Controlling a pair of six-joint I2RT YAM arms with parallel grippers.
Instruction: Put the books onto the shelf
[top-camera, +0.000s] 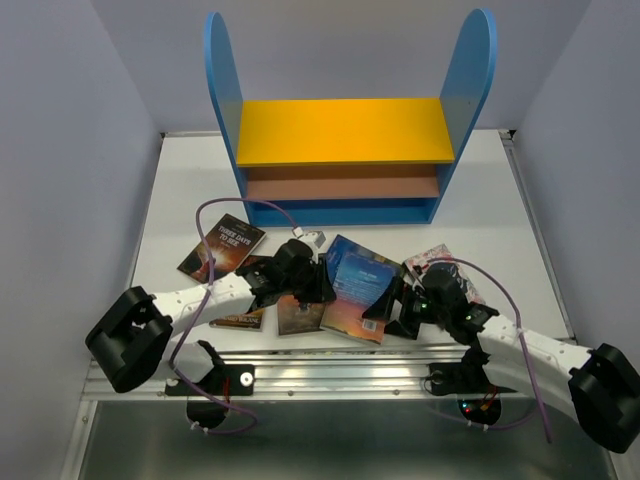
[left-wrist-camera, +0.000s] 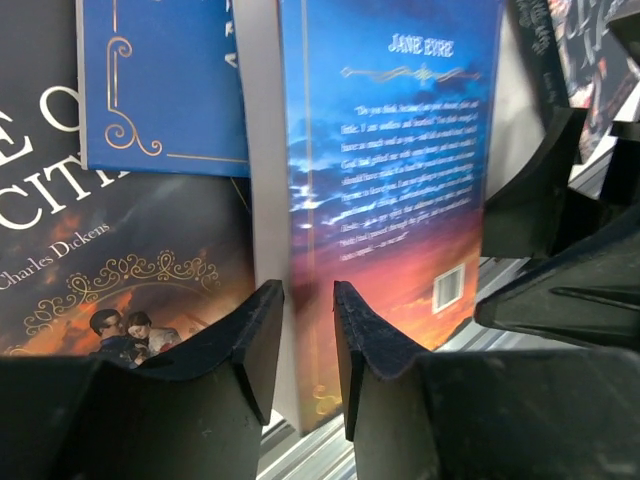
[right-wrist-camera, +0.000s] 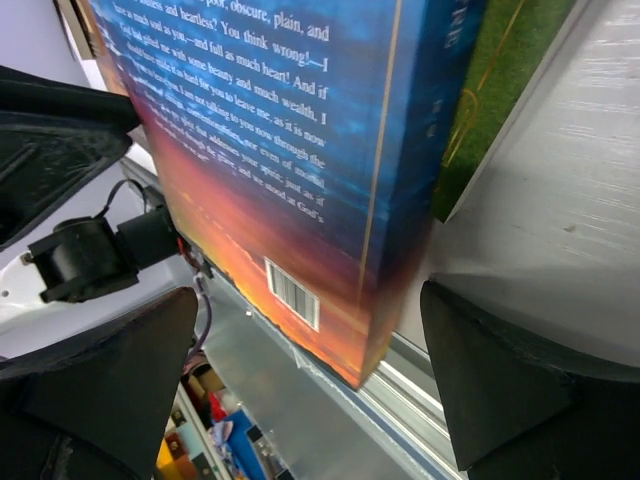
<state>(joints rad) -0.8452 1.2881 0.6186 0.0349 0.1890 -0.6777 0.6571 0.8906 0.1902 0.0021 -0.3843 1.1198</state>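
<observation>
The shelf (top-camera: 340, 130) stands at the back of the table, its yellow and brown boards bare. A blue and sunset "Jane Eyre" book (top-camera: 355, 285) (left-wrist-camera: 390, 170) (right-wrist-camera: 280, 150) lies tilted at the table's front, between the two grippers. My left gripper (top-camera: 318, 285) (left-wrist-camera: 308, 300) has its jaws drawn in narrow on the book's page edge, one finger on each side. My right gripper (top-camera: 385, 305) (right-wrist-camera: 308, 300) stands wide open around the book's spine corner, touching nothing. Other books lie near: "A Tale of Two Cities" (left-wrist-camera: 100, 260), another blue one (left-wrist-camera: 160, 80) and a dark one (top-camera: 222, 247).
A metal rail (top-camera: 330, 372) runs along the table's near edge, just below the tilted book's corner. A pale patterned book (top-camera: 435, 258) lies behind the right gripper. A green cover (right-wrist-camera: 500, 70) shows under the blue book. Grey walls close in both sides.
</observation>
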